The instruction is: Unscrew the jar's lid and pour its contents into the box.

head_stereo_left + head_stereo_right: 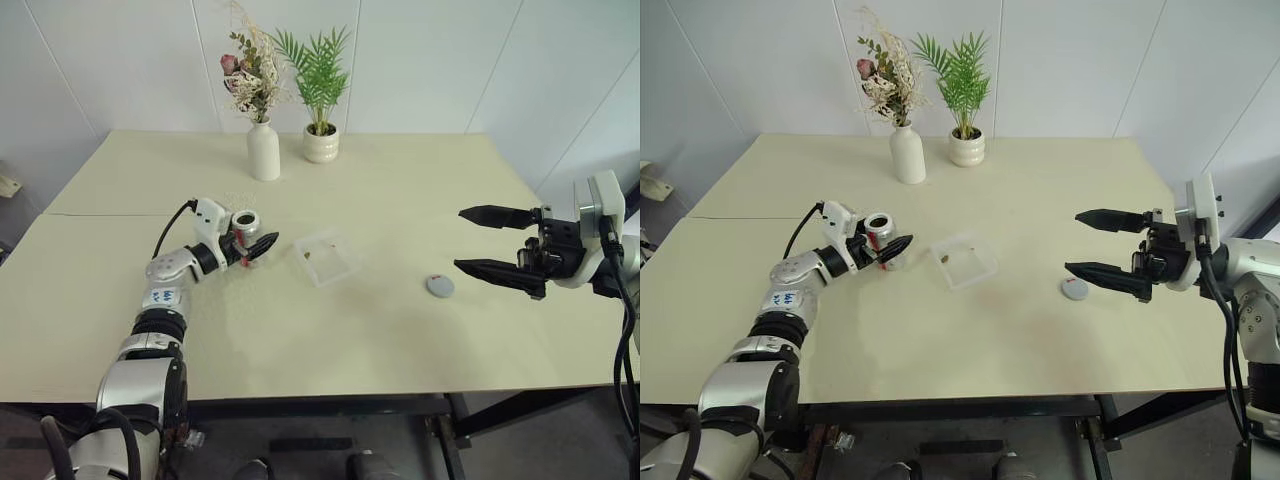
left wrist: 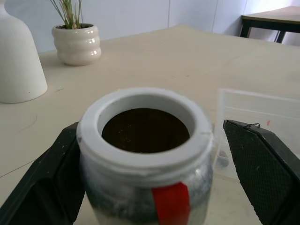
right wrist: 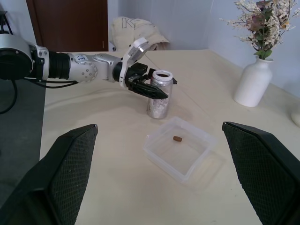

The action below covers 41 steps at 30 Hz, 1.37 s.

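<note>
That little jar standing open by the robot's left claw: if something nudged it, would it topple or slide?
The jar stands upright on the table, taller than wide, so a high nudge could probably tip it. With its lid off, it likely weighs little and might slide. On its side, the round body would probably roll.

Jar (image 1: pixel 246 226) upright on worktop (image 1: pixel 330 330), left of box (image 1: pixel 326 256); lid (image 1: pixel 440 286) lies right of box; vase (image 1: pixel 263 150) & plant pot (image 1: pixel 321 143) side by side at back
</note>
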Motion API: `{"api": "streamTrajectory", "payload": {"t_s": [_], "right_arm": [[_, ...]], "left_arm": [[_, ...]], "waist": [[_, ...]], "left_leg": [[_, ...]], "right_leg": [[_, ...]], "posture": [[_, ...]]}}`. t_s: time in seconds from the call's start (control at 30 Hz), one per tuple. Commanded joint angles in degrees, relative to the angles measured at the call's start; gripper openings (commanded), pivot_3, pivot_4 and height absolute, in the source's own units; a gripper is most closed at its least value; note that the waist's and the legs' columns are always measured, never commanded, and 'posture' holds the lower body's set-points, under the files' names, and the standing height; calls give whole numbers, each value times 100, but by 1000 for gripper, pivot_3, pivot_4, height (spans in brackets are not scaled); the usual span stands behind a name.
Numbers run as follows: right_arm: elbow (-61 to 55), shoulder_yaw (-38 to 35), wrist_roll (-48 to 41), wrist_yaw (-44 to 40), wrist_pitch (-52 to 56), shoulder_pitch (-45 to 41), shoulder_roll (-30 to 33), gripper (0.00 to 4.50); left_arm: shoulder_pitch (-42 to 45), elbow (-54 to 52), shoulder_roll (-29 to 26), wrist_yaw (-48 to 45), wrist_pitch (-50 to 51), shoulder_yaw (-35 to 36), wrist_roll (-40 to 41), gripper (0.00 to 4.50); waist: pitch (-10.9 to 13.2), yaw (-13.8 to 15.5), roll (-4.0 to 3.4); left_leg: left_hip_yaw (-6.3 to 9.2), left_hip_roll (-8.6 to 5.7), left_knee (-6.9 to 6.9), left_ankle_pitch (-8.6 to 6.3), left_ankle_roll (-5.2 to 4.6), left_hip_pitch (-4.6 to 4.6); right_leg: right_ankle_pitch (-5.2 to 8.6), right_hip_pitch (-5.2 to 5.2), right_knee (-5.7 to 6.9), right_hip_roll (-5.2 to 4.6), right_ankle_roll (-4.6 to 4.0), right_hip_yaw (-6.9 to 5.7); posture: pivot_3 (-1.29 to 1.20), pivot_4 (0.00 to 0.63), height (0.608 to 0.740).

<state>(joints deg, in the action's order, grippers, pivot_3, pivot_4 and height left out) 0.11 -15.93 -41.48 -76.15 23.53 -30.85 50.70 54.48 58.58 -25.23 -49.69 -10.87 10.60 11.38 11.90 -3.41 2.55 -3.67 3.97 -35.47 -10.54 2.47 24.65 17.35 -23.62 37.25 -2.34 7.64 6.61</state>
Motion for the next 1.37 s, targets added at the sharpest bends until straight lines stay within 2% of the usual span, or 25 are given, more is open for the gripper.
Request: {"api": "streamTrajectory", "payload": {"t_s": [0.03, 0.27, 0.5, 0.6, 0.8, 0.97, 1.13, 1.2, 1.3, 1.37], "right_arm": [[-55, -146, -26, -86, -91, -81, 104, 4500], [-66, -184, -11, -130, -67, -68, 194, 4500], [-12, -199, 17, -97, -87, -95, 228, 4500], [-72, -214, -14, -75, -52, -95, 237, 4500], [-32, -293, -10, -104, -71, -65, 319, 4500], [-5, -372, -27, -159, -73, -32, 411, 4500], [-23, -498, -28, -247, -53, 99, 578, 4500], [13, -545, -29, -313, -53, 134, 653, 4500], [105, -552, -2, -382, -92, 136, 726, 4500], [132, -539, 9, -393, -107, 109, 719, 4500]], "left_arm": [[-135, -487, -220, -638, 263, 80, 290, 4460], [-580, -1069, -839, -1409, 1169, -36, 335, 4460], [-362, -544, -1004, -989, 865, 58, 201, 4460], [-320, -435, -1039, -1096, 861, 78, 240, 4460], [-708, -869, -1517, -1995, 1375, 0, 345, 4460], [-1165, -1324, -2151, -2913, 1987, 133, 621, 4460], [-1026, -633, -2680, -3589, 1064, 279, 580, 4460], [-582, -196, -2667, -3823, 474, 577, 809, 4460], [22, 234, -2519, -4168, -168, 901, 1079, 4460], [227, 344, -2458, -4257, 10, 965, 1222, 4460]], "waist": [[0, -1, 0], [0, 2, 0], [0, 10, 0], [0, 15, 0], [0, -39, 0], [0, -123, 0], [0, -135, 0], [0, -131, 0], [1, -87, 2], [0, -86, 2]], "left_leg": [[0, 0, 8, 0, 0, -1], [-1, 1, 30, -1, 1, 0], [-1, 1, 28, 0, -1, 0], [-2, 1, 29, 0, -1, 1], [-4, 3, 41, -4, 1, 3], [-4, 7, 48, -7, 5, 2], [-4, 9, 46, -8, 4, 2], [-6, 8, 45, -8, 3, 2], [-6, 8, 37, -6, 0, 6], [-8, 4, 34, -6, -2, 8]], "right_leg": [[0, 0, -6, 0, 0, 0], [1, -1, -27, -1, -1, -4], [2, 1, -31, -8, -4, -8], [6, 1, -34, -9, -11, -9], [6, -7, -35, -7, -12, -11], [12, -8, -35, -8, -22, -16], [27, -8, -38, -11, -49, -19], [63, -8, -38, -18, -116, -19], [61, -6, -37, -20, -113, -24], [60, -4, -38, -22, -111, -23]], "posture": [[0, 150, 740], [0, 150, 740], [0, 150, 740], [0, 150, 740], [0, 150, 740], [0, 150, 740], [0, 150, 740], [0, 150, 740], [0, 150, 740], [0, 150, 740]]}}
